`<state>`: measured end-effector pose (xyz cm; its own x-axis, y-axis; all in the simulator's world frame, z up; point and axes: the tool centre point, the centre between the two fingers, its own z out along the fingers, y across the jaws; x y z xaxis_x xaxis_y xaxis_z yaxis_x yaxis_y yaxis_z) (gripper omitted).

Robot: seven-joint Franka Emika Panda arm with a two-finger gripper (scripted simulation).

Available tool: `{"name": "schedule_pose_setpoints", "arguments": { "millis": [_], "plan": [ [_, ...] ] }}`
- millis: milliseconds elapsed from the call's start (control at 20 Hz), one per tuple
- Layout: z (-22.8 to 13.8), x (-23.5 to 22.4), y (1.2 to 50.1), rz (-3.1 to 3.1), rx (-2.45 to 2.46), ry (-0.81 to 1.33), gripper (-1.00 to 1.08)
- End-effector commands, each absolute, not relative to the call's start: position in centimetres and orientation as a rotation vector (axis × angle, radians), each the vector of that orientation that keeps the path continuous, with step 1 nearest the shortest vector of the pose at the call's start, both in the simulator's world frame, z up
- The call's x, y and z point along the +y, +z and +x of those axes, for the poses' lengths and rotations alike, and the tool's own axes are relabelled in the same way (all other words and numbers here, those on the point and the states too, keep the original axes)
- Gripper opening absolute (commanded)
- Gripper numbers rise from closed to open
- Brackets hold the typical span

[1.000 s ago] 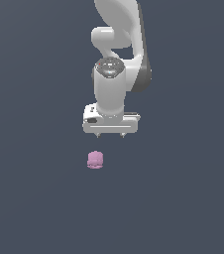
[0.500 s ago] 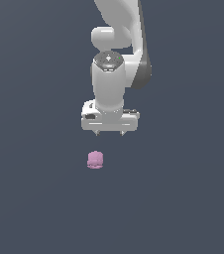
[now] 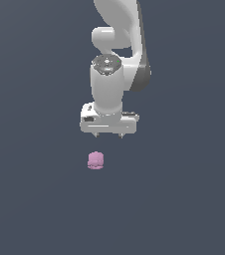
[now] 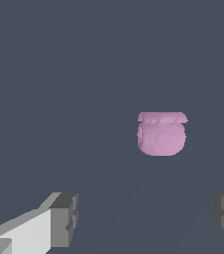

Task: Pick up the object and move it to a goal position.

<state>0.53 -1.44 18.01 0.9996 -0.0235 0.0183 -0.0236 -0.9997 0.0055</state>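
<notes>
The object point(image 3: 95, 161) is a small pale pink lumpy blob standing on the dark grey floor, just below and slightly toward the exterior view's left of my gripper point(image 3: 109, 136). The gripper hangs above it, pointing down, fingers open and empty. In the wrist view the object point(image 4: 161, 134) lies ahead of the gripper point(image 4: 146, 216), between the lines of the two grey fingertips point(image 4: 64, 218) but apart from them, nearer one side. Its wider rim shows along one edge.
The white arm point(image 3: 115, 60) rises behind the gripper. Only the flat dark grey floor point(image 3: 35, 199) surrounds the object.
The gripper has shifted slightly toward the exterior view's left and a little lower, closer above the object. The object has not moved.
</notes>
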Motion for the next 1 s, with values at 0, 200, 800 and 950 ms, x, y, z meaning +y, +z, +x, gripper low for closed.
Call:
{"name": "schedule_pose_setpoints", "arguments": {
  "millis": [0, 200, 800, 950],
  "plan": [
    [0.9, -1.9, 17.3, 3.136, -0.036, 0.025, 1.0],
    [1.8, -3.1, 15.7, 3.136, -0.033, 0.02, 1.0],
    [4.1, -7.2, 9.7, 3.141, -0.022, 0.002, 1.0],
    [4.2, -7.7, 9.1, 3.141, -0.021, 0.001, 1.0]
  ]
}}
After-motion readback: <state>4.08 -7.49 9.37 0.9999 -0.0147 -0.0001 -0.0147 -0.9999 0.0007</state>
